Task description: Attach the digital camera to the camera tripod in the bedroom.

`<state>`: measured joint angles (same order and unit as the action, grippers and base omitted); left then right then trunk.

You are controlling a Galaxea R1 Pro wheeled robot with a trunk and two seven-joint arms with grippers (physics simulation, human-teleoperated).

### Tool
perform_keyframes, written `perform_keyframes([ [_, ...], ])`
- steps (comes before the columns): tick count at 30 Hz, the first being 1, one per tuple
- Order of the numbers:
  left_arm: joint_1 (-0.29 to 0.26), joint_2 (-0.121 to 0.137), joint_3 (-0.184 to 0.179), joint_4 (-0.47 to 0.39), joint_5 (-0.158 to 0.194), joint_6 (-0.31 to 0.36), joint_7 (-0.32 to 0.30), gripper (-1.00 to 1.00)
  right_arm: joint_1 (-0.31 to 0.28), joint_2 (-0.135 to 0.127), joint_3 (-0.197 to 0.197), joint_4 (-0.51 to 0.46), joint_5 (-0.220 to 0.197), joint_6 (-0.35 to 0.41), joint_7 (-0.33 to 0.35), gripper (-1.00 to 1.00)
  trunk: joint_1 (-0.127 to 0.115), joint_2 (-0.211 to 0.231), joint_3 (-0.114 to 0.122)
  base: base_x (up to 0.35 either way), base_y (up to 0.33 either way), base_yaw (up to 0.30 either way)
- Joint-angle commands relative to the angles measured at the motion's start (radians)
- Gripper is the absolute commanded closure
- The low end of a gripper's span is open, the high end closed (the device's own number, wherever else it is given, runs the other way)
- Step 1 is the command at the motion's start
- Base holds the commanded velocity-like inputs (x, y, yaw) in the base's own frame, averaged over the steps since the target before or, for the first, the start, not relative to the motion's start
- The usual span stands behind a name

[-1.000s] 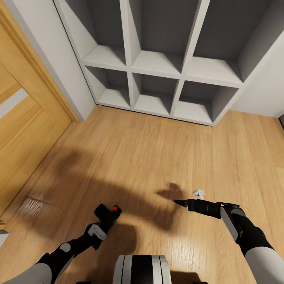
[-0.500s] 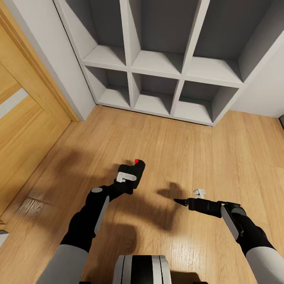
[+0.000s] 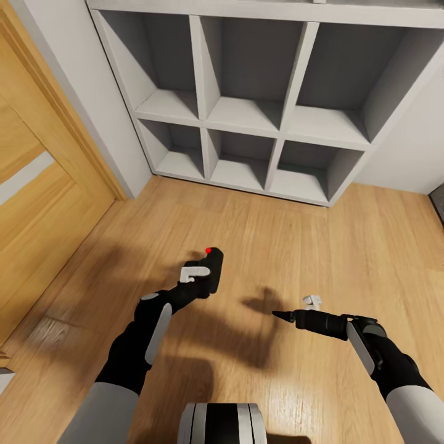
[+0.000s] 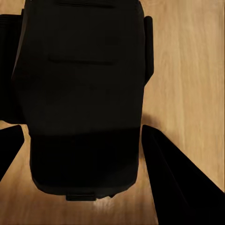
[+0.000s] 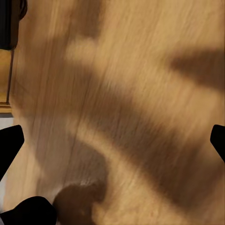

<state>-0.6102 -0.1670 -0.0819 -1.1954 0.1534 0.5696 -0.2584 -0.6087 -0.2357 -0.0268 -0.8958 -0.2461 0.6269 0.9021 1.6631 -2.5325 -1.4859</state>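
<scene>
The digital camera [image 3: 211, 271], a small black box with a red button [image 3: 208, 250] on top, hangs above the wood floor in front of me. My left gripper [image 3: 202, 282] is shut on it. In the left wrist view the camera's black body [image 4: 84, 93] sits between the two dark fingers [image 4: 178, 183]. My right gripper [image 3: 277, 316] hovers low over the floor to the right of the camera. Its fingertips [image 5: 10, 145] stand far apart with bare floor between them. The camera tripod is out of view.
A white-grey cubby shelf unit [image 3: 246, 117] stands against the wall ahead. A wooden door [image 3: 37, 203] and its frame run along the left. Light wood floor [image 3: 277, 234] stretches between me and the shelf. A dark edge [image 3: 439, 209] shows at the far right.
My left arm has swung forward and up with the camera, from close to my body to out in front. The head view has tilted slightly up. The right arm has stayed still.
</scene>
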Motion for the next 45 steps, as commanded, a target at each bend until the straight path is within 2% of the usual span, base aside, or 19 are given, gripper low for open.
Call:
perform_keyframes([
  [1, 0.0, 0.0, 0.001, -0.004, 0.033, 0.007, 0.002, 1.0, 0.0, -0.002, -0.001, 0.0, -0.004, 0.006, 0.001, -1.0, -0.001, 0.0, 0.003, 0.0, 0.0, 0.0],
  [4, 0.0, 0.016, 0.0, -0.01, 0.22, 0.002, -0.002, 1.0, 0.0, -0.004, 0.0, 0.0, -0.004, 0.008, 0.001, -1.0, -0.002, 0.001, 0.015, 0.0, 0.0, 0.0],
  [5, 0.0, 0.026, 0.0, -0.015, 0.267, 0.004, -0.004, 1.0, 0.0, -0.004, 0.0, 0.0, -0.005, 0.008, 0.001, -1.0, -0.002, 0.001, 0.019, 0.0, 0.0, 0.0],
  [7, 0.0, 0.043, 0.0, -0.021, 0.305, 0.006, -0.006, 1.0, 0.0, -0.004, 0.001, -0.001, -0.005, 0.009, 0.001, -1.0, -0.003, 0.001, 0.027, 0.0, 0.0, 0.0],
  [8, 0.0, 0.065, -0.001, -0.028, 0.34, 0.008, -0.013, 1.0, 0.0, -0.004, 0.001, -0.002, -0.005, 0.01, 0.001, -1.0, -0.004, 0.002, 0.03, 0.0, 0.0, 0.0],
  [9, 0.0, 0.077, -0.001, -0.03, 0.357, 0.009, -0.019, 1.0, 0.0, -0.003, 0.001, -0.003, -0.005, 0.011, 0.001, -1.0, -0.004, 0.002, 0.034, 0.0, 0.0, 0.0],
  [10, 0.0, 0.101, -0.001, -0.033, 0.394, 0.01, -0.038, 1.0, 0.0, -0.003, 0.001, -0.006, -0.005, 0.016, 0.001, -1.0, -0.005, 0.002, 0.038, 0.0, 0.0, 0.0],
  [11, 0.0, 0.164, -0.001, -0.034, 0.519, 0.031, -0.145, 1.0, 0.0, -0.002, 0.001, -0.029, -0.004, 0.034, 0.001, -1.0, -0.005, 0.002, 0.042, 0.0, 0.0, 0.0],
  [12, 0.0, 0.176, -0.001, -0.033, 0.538, 0.038, -0.166, 1.0, 0.0, -0.002, 0.001, -0.033, -0.004, 0.037, 0.001, -1.0, -0.005, 0.003, 0.046, 0.0, 0.0, 0.0],
  [13, 0.0, 0.202, -0.001, -0.032, 0.569, 0.052, -0.206, 1.0, 0.0, -0.002, 0.001, -0.039, -0.004, 0.044, 0.001, -1.0, -0.006, 0.003, 0.05, 0.0, 0.0, 0.0],
  [16, 0.0, 0.25, -0.001, -0.028, 0.621, 0.073, -0.29, 1.0, 0.0, -0.003, 0.0, -0.048, -0.004, 0.073, 0.001, -1.0, -0.007, 0.004, 0.061, 0.0, 0.0, 0.0],
  [19, 0.0, 0.266, -0.001, -0.017, 0.644, 0.081, -0.335, 1.0, 0.0, -0.003, -0.001, -0.063, -0.005, 0.118, 0.001, -1.0, -0.009, 0.004, 0.073, 0.0, 0.0, 0.0],
  [22, 0.0, 0.271, -0.001, -0.013, 0.657, 0.084, -0.36, 1.0, 0.0, -0.003, 0.0, -0.087, -0.004, 0.15, 0.001, -1.0, -0.01, 0.005, 0.085, 0.0, 0.0, 0.0],
  [24, 0.0, 0.276, -0.001, -0.004, 0.708, 0.102, -0.461, 1.0, 0.0, -0.002, 0.0, -0.103, -0.003, 0.175, 0.0, -1.0, -0.011, 0.005, 0.092, 0.0, 0.0, 0.0],
  [27, 0.0, 0.282, 0.0, 0.023, 0.732, 0.13, -0.56, 1.0, 0.0, -0.001, 0.0, -0.107, -0.004, 0.182, -0.001, -1.0, -0.012, 0.006, 0.104, 0.0, 0.0, 0.0],
  [30, 0.0, 0.284, 0.0, 0.047, 0.737, 0.142, -0.605, 1.0, 0.0, -0.001, 0.0, -0.108, -0.004, 0.184, 0.0, -1.0, -0.014, 0.007, 0.115, 0.0, 0.0, 0.0],
  [41, 0.0, 0.283, 0.0, 0.063, 0.735, 0.145, -0.617, 1.0, 0.0, -0.001, 0.0, -0.11, -0.004, 0.186, 0.0, -1.0, -0.019, 0.009, 0.158, 0.0, 0.0, 0.0],
  [42, 0.0, 0.282, -0.001, 0.064, 0.735, 0.145, -0.604, 1.0, 0.0, -0.001, 0.0, -0.11, -0.004, 0.186, 0.0, -1.0, -0.019, 0.01, 0.162, 0.0, 0.0, 0.0],
  [45, 0.0, 0.278, 0.0, 0.062, 0.719, 0.145, -0.464, 1.0, 0.0, -0.001, -0.001, -0.11, -0.004, 0.186, 0.0, -1.0, -0.02, 0.01, 0.173, 0.0, 0.0, 0.0],
])
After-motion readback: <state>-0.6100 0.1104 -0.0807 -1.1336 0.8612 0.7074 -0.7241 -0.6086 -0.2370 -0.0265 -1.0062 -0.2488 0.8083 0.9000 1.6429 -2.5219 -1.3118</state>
